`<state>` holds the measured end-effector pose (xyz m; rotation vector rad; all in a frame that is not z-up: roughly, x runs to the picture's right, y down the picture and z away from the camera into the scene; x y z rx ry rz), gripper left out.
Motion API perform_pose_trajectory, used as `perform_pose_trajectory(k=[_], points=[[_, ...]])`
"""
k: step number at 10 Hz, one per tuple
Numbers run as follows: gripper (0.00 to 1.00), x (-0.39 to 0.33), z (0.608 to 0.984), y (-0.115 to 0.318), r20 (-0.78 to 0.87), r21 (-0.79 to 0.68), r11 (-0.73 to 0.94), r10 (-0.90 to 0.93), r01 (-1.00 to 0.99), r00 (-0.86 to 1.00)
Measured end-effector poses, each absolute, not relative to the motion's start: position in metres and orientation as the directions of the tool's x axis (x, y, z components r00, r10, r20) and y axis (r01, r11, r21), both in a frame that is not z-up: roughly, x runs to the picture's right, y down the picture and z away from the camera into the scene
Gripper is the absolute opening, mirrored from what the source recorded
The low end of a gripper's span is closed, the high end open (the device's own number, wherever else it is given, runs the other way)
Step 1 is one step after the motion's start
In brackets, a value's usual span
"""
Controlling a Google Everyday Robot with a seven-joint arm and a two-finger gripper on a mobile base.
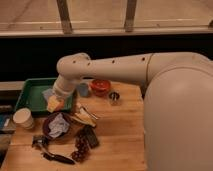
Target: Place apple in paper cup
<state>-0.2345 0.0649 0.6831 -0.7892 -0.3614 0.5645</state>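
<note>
My gripper [55,103] hangs at the end of the white arm, over the right front edge of the green tray [30,97]. It is shut on the apple [54,105], a small yellow-orange lump between the fingers, held above the table. The paper cup [22,118] is a short white cylinder standing at the table's left edge, to the lower left of the gripper and apart from it.
A red-orange bowl [100,86], a small grey-blue cup [83,90] and a small metal cup [114,97] stand at the back. A dark bowl with crumpled wrapping [57,125], a snack bag [86,118], dark grapes [80,148] and a black-handled tool [56,157] lie in front.
</note>
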Motion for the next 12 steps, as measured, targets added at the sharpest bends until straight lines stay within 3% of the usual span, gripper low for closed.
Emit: perform_pose_trajectory(k=[5, 12], points=[[0.0, -0.223, 0.684, 0.075, 0.125, -0.75, 0.555, 0.655, -0.361, 0.745], [0.0, -0.304, 0.693, 0.056, 0.252, -0.76, 0.59, 0.655, -0.274, 0.712]])
